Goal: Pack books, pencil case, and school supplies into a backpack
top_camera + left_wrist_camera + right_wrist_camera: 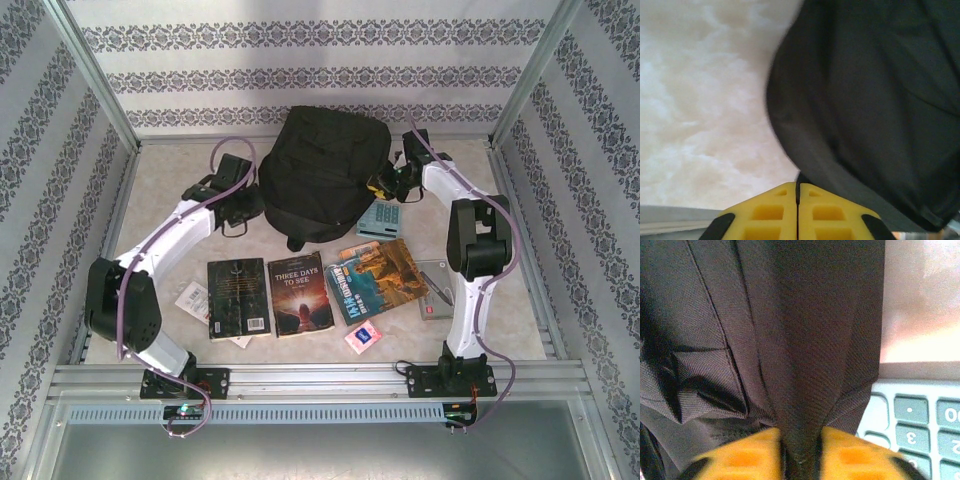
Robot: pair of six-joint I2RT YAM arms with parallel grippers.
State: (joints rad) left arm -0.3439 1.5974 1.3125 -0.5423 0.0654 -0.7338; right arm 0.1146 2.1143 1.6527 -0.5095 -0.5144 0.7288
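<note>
You had the backpack [320, 170] lying at the back middle of the worktop [515, 310], with a claw at each side of it; your left claw [798, 212] was pressed shut, its yellow fingers [765, 217] meeting flat with nothing between them, the tip right at the backpack's curved edge; your right claw [800, 457] was pinched on a fold of the backpack's black fabric, the cloth running up from between the pads, though the fingers themselves were blurred; just beside that fold sat the light blue calculator [920, 420], its keys showing; nearer to you, three books lay in a row, apart from the backpack; the black book [237, 297] was on the left, "Three Days to See" [300, 293] just beside it, and the blue-and-orange illustrated book [385, 275] on the right, tilted; the pink-and-white packet [363, 336] lay at that last book's near corner.
</note>
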